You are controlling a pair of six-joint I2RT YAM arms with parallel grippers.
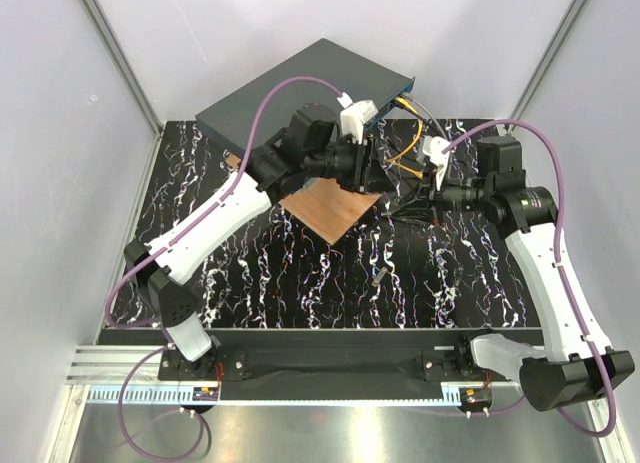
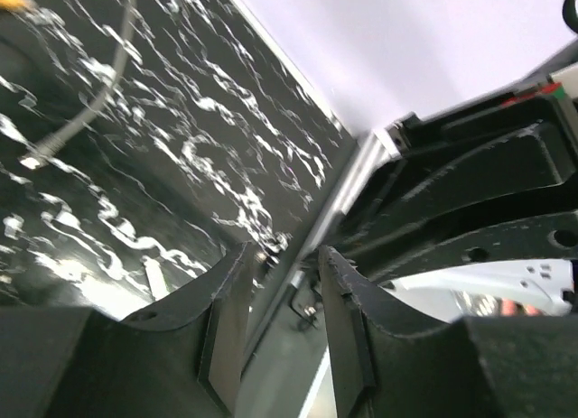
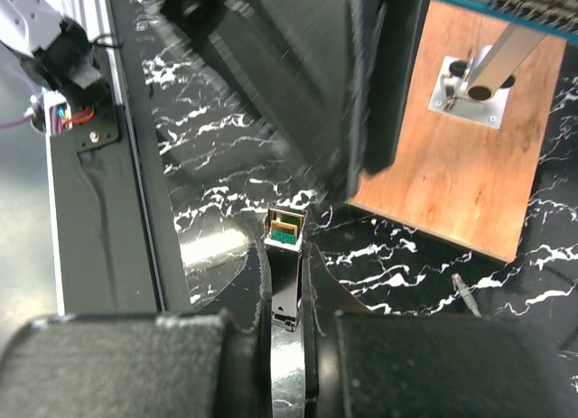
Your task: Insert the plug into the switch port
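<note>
Overhead view: the switch (image 1: 300,83) lies at the far end of the black, white-veined surface (image 1: 300,283), its teal front face turned toward the right arm. A brown wooden board (image 1: 330,208) lies just in front of it, and yellow cables (image 1: 405,133) curl beside the front face. Both arms reach in toward this area, the left from the near left and the right from the near right.

Right wrist view: the right gripper (image 3: 287,266) has its jaws closed on the plug (image 3: 286,233), a small dark grey metal piece whose tip, with green and gold contacts, stands out past the fingertips. The plug is held above the surface, beside the near edge of the board and apart from the switch, whose sockets show only at the top right corner. A metal post (image 3: 492,61) stands on a bracket on the board.

Left wrist view: the left gripper (image 2: 280,287) has its jaws parted, with nothing between them. A grey cable (image 2: 99,102) lies on the surface beyond.
</note>
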